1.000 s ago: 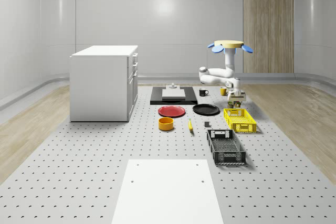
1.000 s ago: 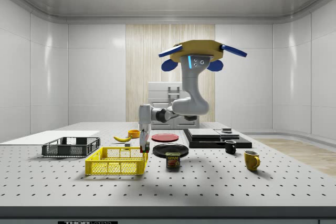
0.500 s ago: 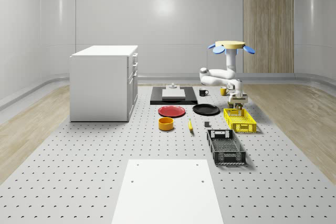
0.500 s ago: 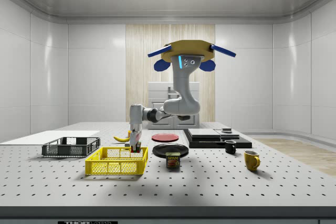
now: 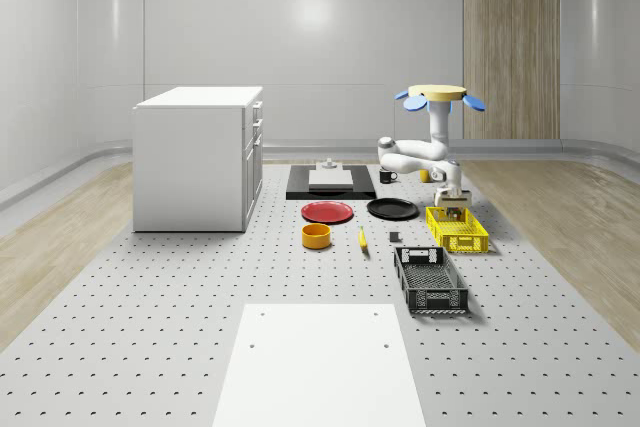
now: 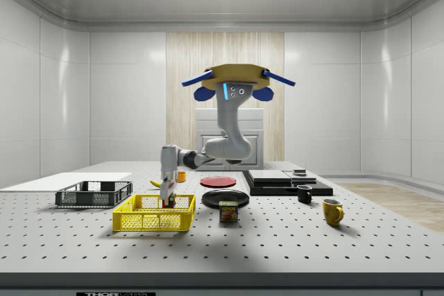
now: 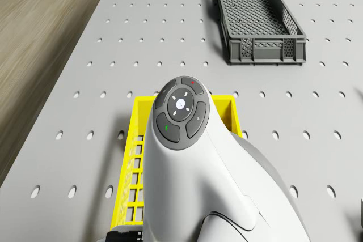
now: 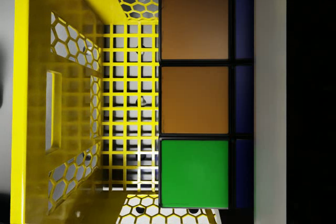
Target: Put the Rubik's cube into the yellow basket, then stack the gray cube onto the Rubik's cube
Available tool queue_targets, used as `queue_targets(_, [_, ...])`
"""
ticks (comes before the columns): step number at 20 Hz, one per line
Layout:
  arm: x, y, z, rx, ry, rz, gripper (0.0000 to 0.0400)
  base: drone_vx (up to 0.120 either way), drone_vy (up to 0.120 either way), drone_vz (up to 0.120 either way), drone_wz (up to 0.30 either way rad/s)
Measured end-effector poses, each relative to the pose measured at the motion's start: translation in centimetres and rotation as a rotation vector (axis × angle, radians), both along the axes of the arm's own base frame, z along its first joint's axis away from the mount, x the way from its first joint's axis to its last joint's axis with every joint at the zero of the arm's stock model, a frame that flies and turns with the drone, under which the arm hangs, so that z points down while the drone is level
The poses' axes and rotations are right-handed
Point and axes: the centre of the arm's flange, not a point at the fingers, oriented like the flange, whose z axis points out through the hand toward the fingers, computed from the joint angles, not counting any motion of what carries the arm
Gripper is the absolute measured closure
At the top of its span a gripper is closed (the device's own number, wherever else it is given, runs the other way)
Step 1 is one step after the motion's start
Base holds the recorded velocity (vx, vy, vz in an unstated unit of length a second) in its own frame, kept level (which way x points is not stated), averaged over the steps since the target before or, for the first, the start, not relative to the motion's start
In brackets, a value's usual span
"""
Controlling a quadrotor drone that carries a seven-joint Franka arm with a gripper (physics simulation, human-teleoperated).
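Rubik's cube (image 8: 195, 100) sat clamped between my fingers, hanging just over the yellow basket (image 6: 154, 220), with my gripper (image 6: 166, 197) at its far-left end. My drone (image 6: 234, 78) hovered above the table. Rigid, light, smooth-faced; flat opposite faces judged the soundest hold.

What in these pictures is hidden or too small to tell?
- Gray cube: very small in the whole-scene view.
- Tool fingers: too small in the side view.
- Rubik's cube: partly hidden by the gripper in the wrist view.
- Yellow basket: middle covered by the arm in the drone view.
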Motion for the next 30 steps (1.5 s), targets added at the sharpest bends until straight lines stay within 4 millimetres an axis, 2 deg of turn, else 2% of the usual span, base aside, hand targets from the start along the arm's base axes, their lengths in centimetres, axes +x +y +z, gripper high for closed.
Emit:
queue_targets(4, [0.0, 0.0, 0.5, 0.000, 0.000, 0.000, 0.0075, 0.030, 0.000, 0.000, 0.000])
queue_targets(17, [0.0, 0.0, 5.0, 0.000, 0.000, 0.000, 0.0075, 0.000, 0.000, 0.000, 0.000])
queue_targets(21, [0.0, 0.0, 5.8, 0.000, 0.000, 0.000, 0.0033, 0.000, 0.000, 0.000, 0.000])
queue_targets(28, [0.0, 0.0, 4.0, 0.000, 0.000, 0.000, 0.0006, 0.000, 0.000, 0.000, 0.000])
queue_targets(30, [0.0, 0.0, 3.2, 0.000, 0.000, 0.000, 0.0003, 0.000, 0.000, 0.120, 0.000])
